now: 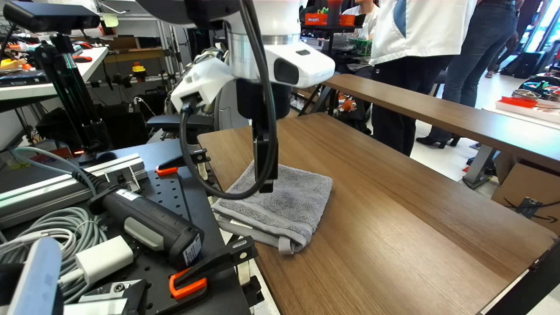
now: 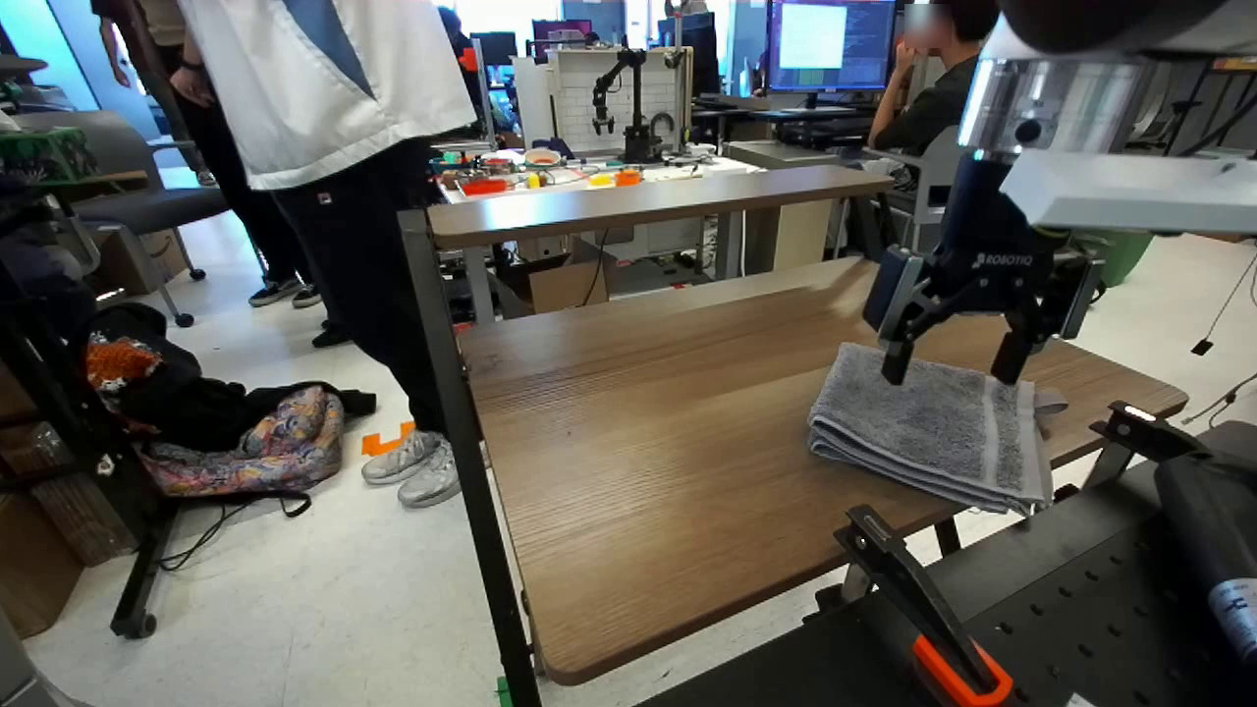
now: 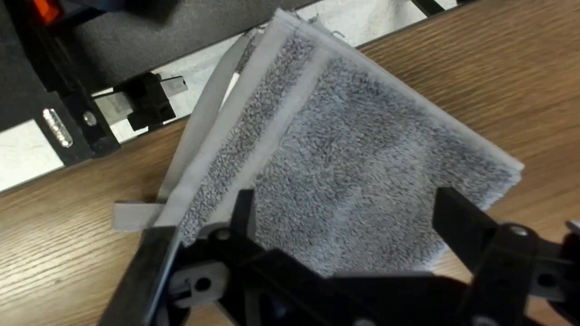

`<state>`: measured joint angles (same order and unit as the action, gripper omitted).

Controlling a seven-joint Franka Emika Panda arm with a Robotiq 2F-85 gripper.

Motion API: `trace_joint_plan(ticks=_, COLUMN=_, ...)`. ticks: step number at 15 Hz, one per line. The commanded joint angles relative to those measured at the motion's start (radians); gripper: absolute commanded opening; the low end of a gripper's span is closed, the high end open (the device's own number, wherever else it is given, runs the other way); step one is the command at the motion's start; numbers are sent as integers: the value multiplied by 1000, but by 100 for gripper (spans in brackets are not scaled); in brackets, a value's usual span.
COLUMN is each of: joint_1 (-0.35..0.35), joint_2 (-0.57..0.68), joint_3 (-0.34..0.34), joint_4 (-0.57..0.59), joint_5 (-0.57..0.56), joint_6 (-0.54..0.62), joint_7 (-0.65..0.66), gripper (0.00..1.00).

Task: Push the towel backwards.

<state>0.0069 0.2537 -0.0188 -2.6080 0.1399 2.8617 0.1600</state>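
Note:
The towel is a grey folded cloth that lies on the wooden table; it shows in both exterior views and in the wrist view. One of its corners sticks out over the table edge, across the gap beside the black bench. A small loop tab hangs from one side. My gripper points down over the towel, with its fingers spread apart and nothing between them. In the wrist view, the open jaws frame the towel's pile. In an exterior view, the gripper is seen edge-on. Whether the fingertips touch the cloth is unclear.
The wooden table has a raised wooden shelf along its far side. A black perforated bench adjoins it, bearing clamps with orange parts, a black handheld tool and coiled cables. A person stands beyond the table.

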Motion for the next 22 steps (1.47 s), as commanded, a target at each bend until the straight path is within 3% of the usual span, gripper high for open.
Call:
trace_joint_plan(ticks=1, joint_1=17, joint_2=110, joint_3=-29, joint_4=34, joint_5=-26, joint_6=81, joint_7=32, gripper=100)
trace_joint_plan(ticks=9, joint_1=12, joint_2=243, joint_3=-42, joint_4=137, joint_5=1, joint_6=133, joint_7=34, gripper=100)
trace_joint_plan(ticks=14, joint_1=-3, joint_2=308, joint_3=-58, joint_4=277, joint_5=23, joint_6=99, joint_7=82, gripper=100)
trace_joint_plan(ticks=22, joint_1=-11, joint_2=453, joint_3=-172, joint_4=550, joint_5=60, joint_6=6, joint_7=224, gripper=100)
